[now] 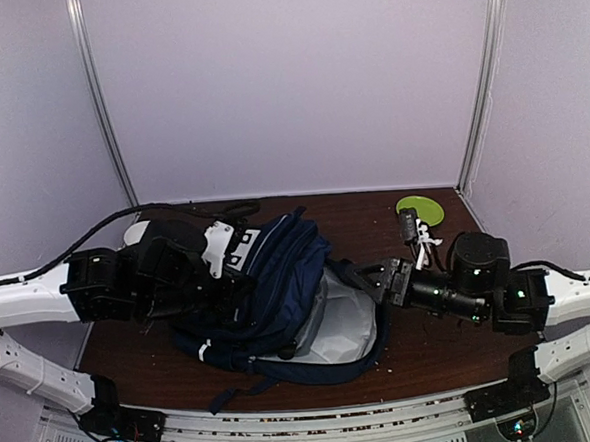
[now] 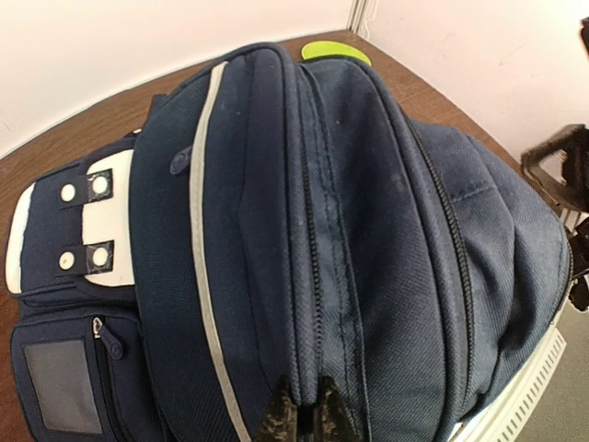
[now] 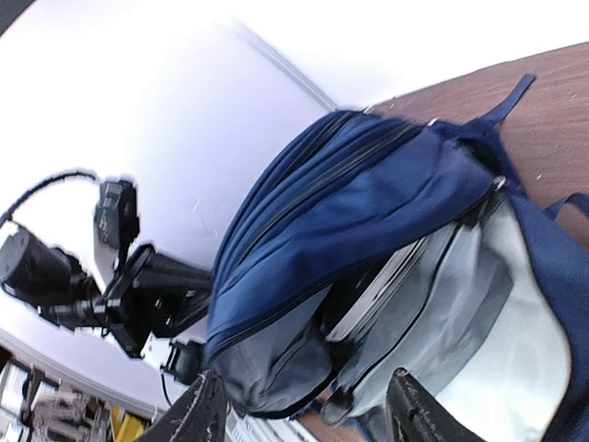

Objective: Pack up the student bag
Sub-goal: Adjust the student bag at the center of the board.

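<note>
The student bag lies in the middle of the table, a navy backpack with white trim and a white buckle patch. Its main compartment gapes to the right and shows light grey lining. My left gripper is at the bag's left side. In the left wrist view it is shut on a fold of the bag's fabric beside a zip. My right gripper is open and empty at the bag's mouth. In the right wrist view it faces the opening, where a flat pale item sits inside.
A lime-green disc lies at the back right corner. Dark straps trail from the bag toward the front edge. Walls enclose the table at the back and sides.
</note>
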Motion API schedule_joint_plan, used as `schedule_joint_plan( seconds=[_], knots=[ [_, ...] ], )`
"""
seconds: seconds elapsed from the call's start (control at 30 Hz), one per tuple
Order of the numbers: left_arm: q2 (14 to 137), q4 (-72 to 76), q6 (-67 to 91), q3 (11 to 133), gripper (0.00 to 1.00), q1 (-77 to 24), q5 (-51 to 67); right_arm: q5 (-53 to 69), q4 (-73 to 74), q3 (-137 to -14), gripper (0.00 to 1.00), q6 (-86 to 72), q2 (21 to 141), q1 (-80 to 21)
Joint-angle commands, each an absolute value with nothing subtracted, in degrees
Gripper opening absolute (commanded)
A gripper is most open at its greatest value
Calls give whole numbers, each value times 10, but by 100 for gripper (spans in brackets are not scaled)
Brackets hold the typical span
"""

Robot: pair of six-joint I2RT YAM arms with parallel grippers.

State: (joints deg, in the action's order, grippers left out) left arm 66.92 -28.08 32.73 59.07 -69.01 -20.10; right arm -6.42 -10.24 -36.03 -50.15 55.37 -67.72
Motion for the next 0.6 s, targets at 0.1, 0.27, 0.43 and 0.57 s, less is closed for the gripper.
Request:
schedule_joint_plan(
  seconds=[0.1,0.27,0.43,0.57],
  knots=[
    [556,-259,331,532,0,-685,-236,-125,-119,-323,59,-504,575,-642],
    [541,-264,322,558,0,-685,-247,-174,-181,-334,59,-414,654,-644],
    [581,-282,319,595,0,-684,-231,-226,-232,-372,63,-283,730,-660],
    [615,-276,324,620,0,-685,-217,-257,-259,-393,67,-237,785,-669]
  ],
)
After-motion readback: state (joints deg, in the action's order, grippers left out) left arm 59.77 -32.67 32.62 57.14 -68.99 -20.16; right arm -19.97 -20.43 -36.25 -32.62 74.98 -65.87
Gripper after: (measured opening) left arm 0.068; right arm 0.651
